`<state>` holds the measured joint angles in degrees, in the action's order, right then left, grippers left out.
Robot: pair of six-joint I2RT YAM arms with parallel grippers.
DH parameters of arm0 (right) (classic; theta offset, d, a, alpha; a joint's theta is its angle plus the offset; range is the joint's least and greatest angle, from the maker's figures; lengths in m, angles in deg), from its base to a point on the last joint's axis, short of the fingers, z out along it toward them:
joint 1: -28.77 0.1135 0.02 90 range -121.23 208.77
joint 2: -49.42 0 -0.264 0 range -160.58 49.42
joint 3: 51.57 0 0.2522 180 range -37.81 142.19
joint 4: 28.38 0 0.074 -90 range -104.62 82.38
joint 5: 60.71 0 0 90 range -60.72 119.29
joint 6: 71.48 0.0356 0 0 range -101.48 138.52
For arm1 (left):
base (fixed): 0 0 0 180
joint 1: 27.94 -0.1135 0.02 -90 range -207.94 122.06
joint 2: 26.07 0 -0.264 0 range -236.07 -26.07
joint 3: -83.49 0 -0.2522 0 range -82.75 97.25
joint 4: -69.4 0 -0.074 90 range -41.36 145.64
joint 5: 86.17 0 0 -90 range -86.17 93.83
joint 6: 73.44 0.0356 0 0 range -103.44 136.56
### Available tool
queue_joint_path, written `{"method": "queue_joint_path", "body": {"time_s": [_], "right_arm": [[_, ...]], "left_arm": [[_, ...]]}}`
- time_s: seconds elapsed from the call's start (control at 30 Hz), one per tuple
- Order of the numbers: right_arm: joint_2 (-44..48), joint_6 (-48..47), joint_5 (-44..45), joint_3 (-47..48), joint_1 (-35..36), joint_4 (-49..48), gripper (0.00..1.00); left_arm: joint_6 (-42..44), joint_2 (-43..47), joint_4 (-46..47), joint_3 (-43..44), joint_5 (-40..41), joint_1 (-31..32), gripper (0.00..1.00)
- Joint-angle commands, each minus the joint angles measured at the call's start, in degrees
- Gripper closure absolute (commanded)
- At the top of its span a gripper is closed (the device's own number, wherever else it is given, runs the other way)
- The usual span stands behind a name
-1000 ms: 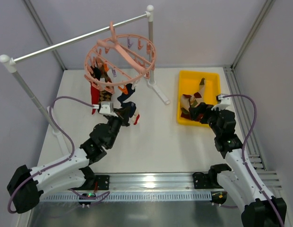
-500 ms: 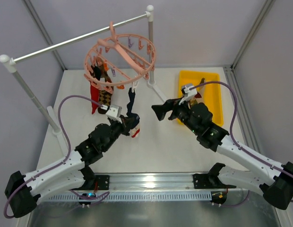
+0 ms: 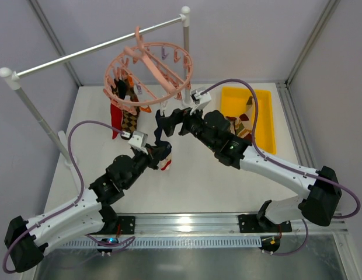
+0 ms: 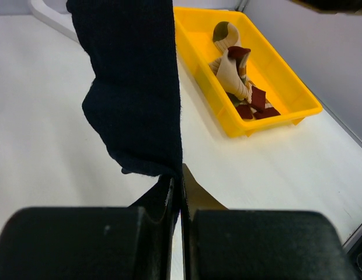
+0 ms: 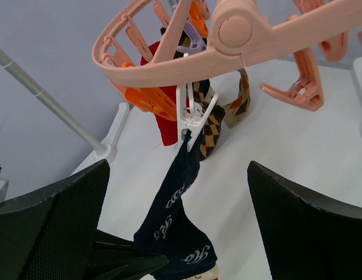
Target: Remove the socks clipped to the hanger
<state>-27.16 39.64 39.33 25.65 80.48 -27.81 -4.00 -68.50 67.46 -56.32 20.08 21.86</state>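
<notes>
The salmon-pink hanger hangs from the rail, with a red sock and an argyle sock clipped on its left side. A navy sock hangs from a white clip on the near rim. My left gripper is shut on that sock's lower end. My right gripper is wide open, level with the navy sock, a finger on either side and not touching it. The hanger ring is just above it.
A yellow tray at the right back holds one loose sock. The grey rail on white posts crosses the back; one post foot stands right beside the right arm.
My right arm swung from over the yellow tray leftward to the hanger and is now beside the navy sock. My left gripper has kept its hold on the sock.
</notes>
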Motion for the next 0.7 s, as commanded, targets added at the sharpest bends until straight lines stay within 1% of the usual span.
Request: {"method": "queue_joint_path", "body": {"time_s": [0.0,0.1,0.27,0.43,0.53,0.57,0.63,0.67], "right_arm": [[-1.12,0.67,1.56,3.42,1.21,-2.01,0.0],[-2.96,0.76,1.73,4.47,1.3,-2.01,0.0],[-6.82,-1.26,3.84,8.87,1.3,-1.4,0.0],[-11.92,-2.32,8.67,13.79,1.3,0.18,0.02],[-13.94,-2.58,9.81,15.11,1.3,0.1,0.14],[-14.47,-2.58,9.99,15.29,1.3,-0.25,0.22],[-15.35,-2.49,10.35,15.55,1.3,-0.69,0.31],[-15.53,-2.67,10.61,15.55,1.3,-1.31,0.37]], "left_arm": [[0.26,0.6,0.32,-0.16,-1.13,0.12,1.0],[0.25,0.51,0.32,-0.24,-1.57,0.21,1.0],[0.08,0.42,0.58,-0.42,-2.01,0.12,1.0],[-0.01,0.51,0.84,-0.51,-2.62,0.12,1.0],[-0.01,0.6,0.93,-0.51,-2.98,0.12,1.0],[-0.01,0.6,0.93,-0.51,-3.07,0.12,1.0],[-0.01,0.77,0.93,-0.6,-3.15,0.12,1.0],[-0.01,0.86,0.93,-0.6,-3.15,0.21,1.0]]}}
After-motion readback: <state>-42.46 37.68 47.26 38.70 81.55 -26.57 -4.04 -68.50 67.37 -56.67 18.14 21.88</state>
